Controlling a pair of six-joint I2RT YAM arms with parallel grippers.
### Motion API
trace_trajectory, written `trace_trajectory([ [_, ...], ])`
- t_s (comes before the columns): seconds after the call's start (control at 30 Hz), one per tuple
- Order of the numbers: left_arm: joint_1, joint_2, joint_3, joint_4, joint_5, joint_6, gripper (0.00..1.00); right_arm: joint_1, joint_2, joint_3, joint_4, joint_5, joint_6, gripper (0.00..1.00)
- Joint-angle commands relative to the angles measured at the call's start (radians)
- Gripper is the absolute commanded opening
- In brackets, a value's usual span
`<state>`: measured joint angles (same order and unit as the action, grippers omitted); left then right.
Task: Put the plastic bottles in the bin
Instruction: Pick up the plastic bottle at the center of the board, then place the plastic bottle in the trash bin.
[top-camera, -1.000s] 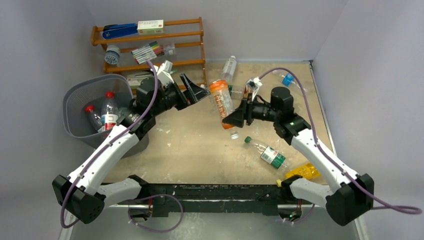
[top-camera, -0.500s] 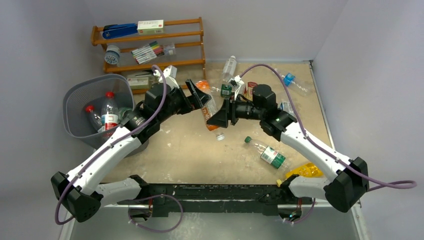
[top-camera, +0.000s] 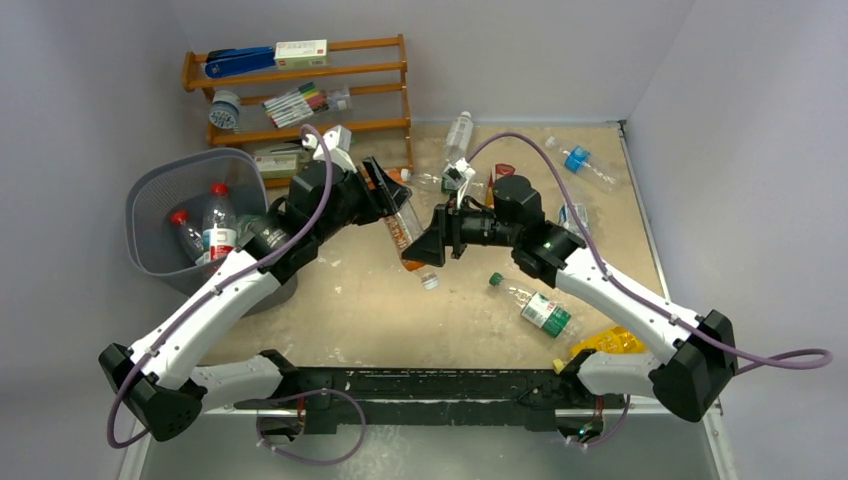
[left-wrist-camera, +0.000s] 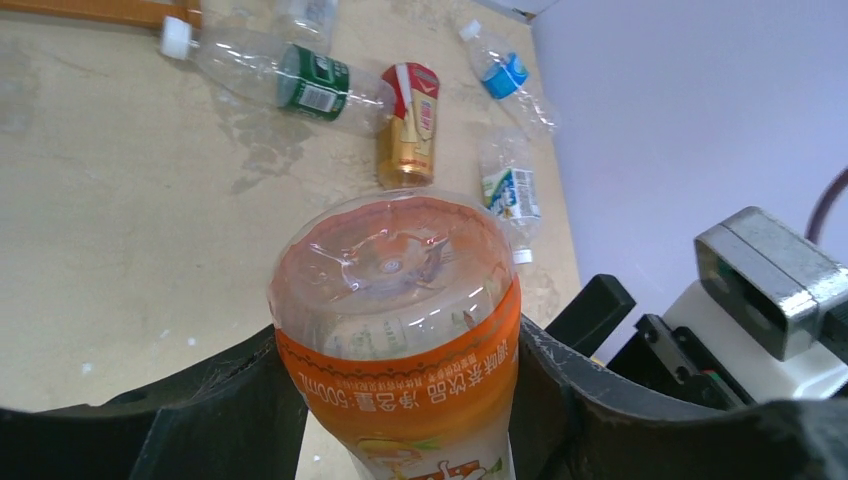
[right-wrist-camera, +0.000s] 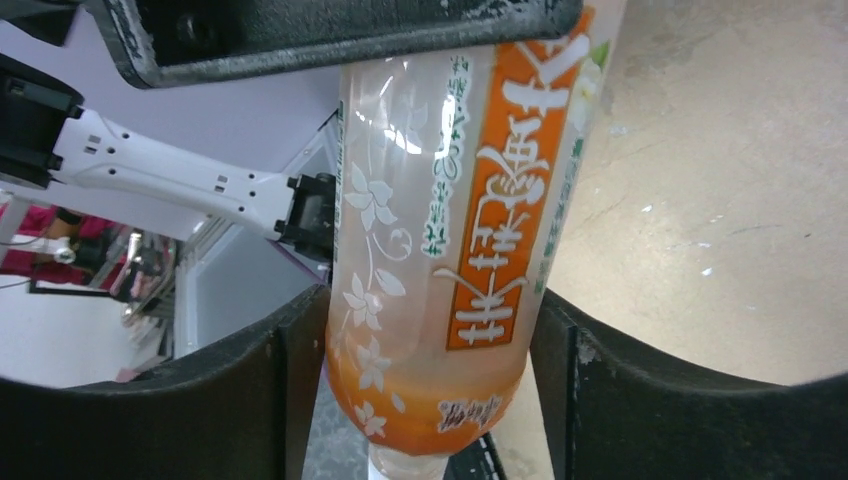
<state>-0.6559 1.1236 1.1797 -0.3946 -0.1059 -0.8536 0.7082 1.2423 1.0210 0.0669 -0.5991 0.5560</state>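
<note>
An orange-labelled plastic bottle hangs tilted above the table between both arms. My left gripper is shut on its base end; in the left wrist view the bottle fills the gripper, with both fingers against its sides. My right gripper is opening around its lower, neck end; in the right wrist view the gripper has both fingers beside the bottle. The grey bin stands at the left with two red-capped bottles inside.
Loose bottles lie on the table: a green-labelled one, a yellow one, a blue-labelled one and a clear one. A red and gold can is ahead of the left gripper. The orange wooden rack stands at the back left.
My right gripper carried the orange bottle leftward into my left gripper, which was open a second ago. The left jaws have closed on the bottle's base end.
</note>
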Motion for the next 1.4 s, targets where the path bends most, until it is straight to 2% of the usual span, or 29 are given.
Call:
trace_trajectory([
  [0.0,0.003,0.001,0.158,-0.146,-0.123,0.121,0.51,-0.003,-0.048,0.043,-0.004,0.060,-0.011,0.79],
  [0.17,0.046,0.073,0.471,-0.423,-0.341,0.313,0.53,-0.002,-0.107,0.048,-0.081,0.122,-0.027,0.91],
  [0.4,0.217,0.172,0.853,-0.648,-0.522,0.458,0.55,-0.004,-0.157,0.044,-0.187,0.199,-0.050,0.93],
  [0.53,0.235,0.271,1.067,-0.850,-0.822,0.466,0.54,-0.004,-0.175,0.022,-0.243,0.209,-0.038,0.93],
  [0.6,0.257,0.256,1.042,-0.861,-0.946,0.460,0.54,-0.004,-0.181,0.012,-0.261,0.242,-0.015,0.93],
  [0.83,0.320,0.209,0.936,-0.810,-1.144,0.482,0.52,-0.003,-0.173,0.010,-0.312,0.269,-0.010,0.93],
  [1.03,0.485,0.164,0.805,-0.692,-1.097,0.567,0.52,-0.004,-0.172,0.024,-0.350,0.276,-0.034,0.94],
  [1.17,0.653,0.162,0.685,-0.632,-0.920,0.580,0.52,-0.006,-0.179,0.022,-0.364,0.298,-0.042,0.95],
  [1.23,0.684,0.169,0.629,-0.632,-0.838,0.572,0.56,-0.005,-0.177,0.018,-0.377,0.323,-0.041,0.96],
  [1.27,0.687,0.174,0.613,-0.640,-0.820,0.562,0.63,-0.005,-0.173,0.021,-0.393,0.346,-0.043,0.96],
  [1.33,0.687,0.172,0.572,-0.641,-0.789,0.550,0.87,-0.007,-0.162,0.032,-0.430,0.400,-0.048,0.97],
  [1.37,0.687,0.168,0.564,-0.640,-0.774,0.548,0.91,-0.009,-0.156,0.037,-0.451,0.429,-0.048,0.98],
])
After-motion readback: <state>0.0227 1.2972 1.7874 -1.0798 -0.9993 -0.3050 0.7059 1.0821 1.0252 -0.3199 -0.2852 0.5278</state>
